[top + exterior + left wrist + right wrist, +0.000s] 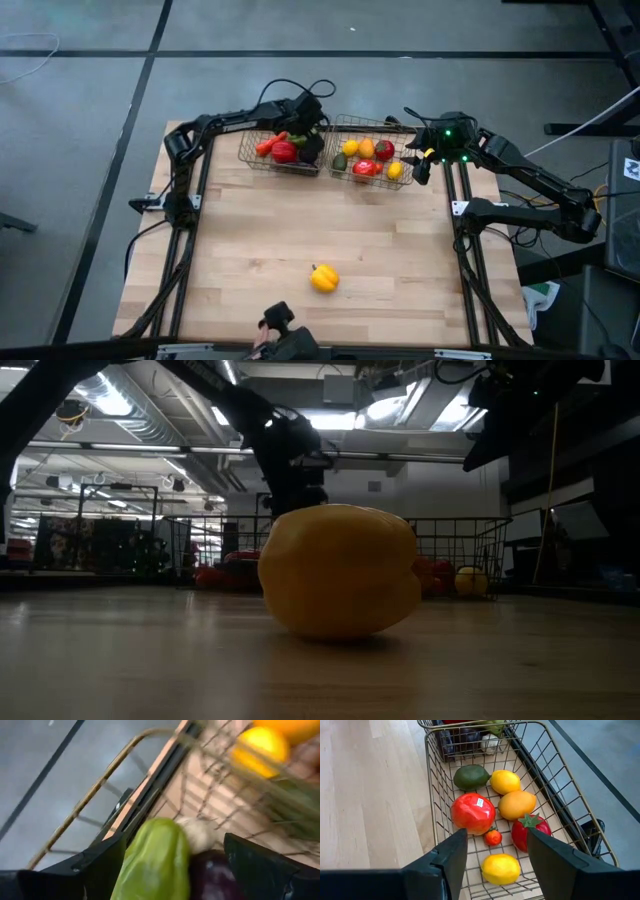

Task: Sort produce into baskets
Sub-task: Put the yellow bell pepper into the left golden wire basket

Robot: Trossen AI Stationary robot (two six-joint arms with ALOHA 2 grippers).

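Two wire baskets stand side by side at the table's far edge. The left basket (262,152) holds a carrot (268,144), a red pepper (285,152), a green pepper (157,862), a purple eggplant (210,877) and a garlic (197,832). My left gripper (175,842) hangs open over that basket's right end, fingers either side of the green pepper and eggplant. The right basket (432,795) holds lemons, an orange (517,805), an avocado (471,776), tomatoes and a red pepper (530,832). My right gripper (497,855) is open and has nothing in it, above that basket's right end. A yellow pepper (323,278) lies on the table. My left gripper slants down into the left basket. One finger (100,865) stands right beside the green pepper's side (131,862). I cannot tell whether they touch. The pepper lies among the other pieces in the basket.
The yellow pepper (340,570) rests alone on the bare wood near the table's front middle. A dark camera mount (280,325) sits at the near edge. Both arms' frames run down the table's left and right sides. Open wood lies between the baskets and the pepper.
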